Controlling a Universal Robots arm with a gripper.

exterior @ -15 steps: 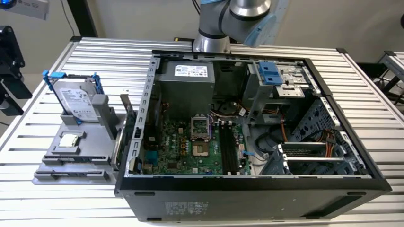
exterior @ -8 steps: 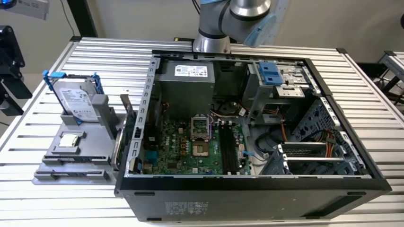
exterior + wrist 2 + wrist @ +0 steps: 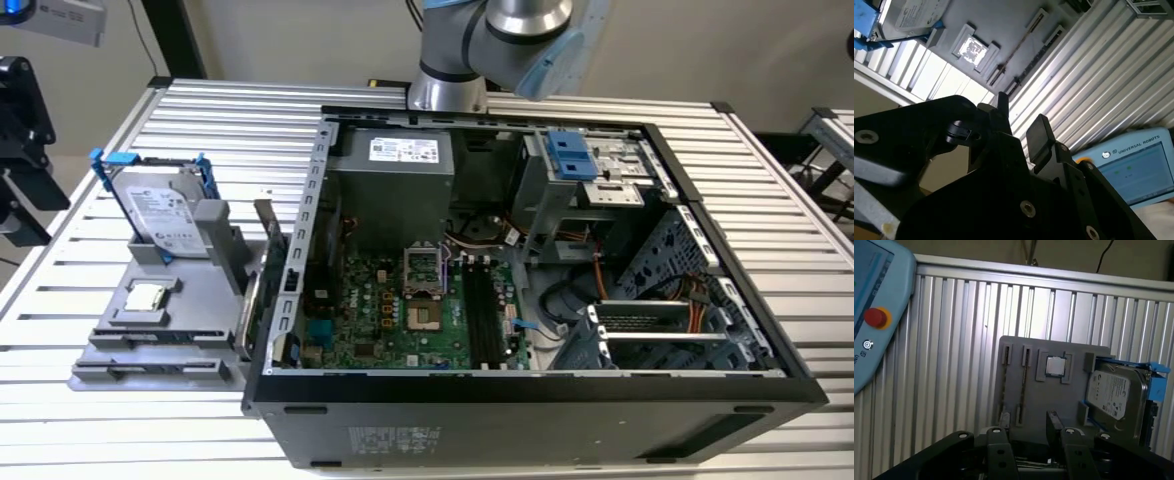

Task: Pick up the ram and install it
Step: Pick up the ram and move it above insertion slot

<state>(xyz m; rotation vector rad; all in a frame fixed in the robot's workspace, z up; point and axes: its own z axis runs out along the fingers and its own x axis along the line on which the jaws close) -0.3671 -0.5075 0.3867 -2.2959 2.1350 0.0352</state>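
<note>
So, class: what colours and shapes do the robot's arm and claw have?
The arm is silver-grey, built of rounded tube sections with a pale blue cap. The claw is black and blocky, with two flat fingers and small screws.

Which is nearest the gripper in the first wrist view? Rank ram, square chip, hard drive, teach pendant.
1. ram, in its tray slot facing the gripper.
2. square chip, mid-tray, and hard drive, standing at the tray's edge: too close to call.
3. teach pendant, off the tray entirely.
</note>
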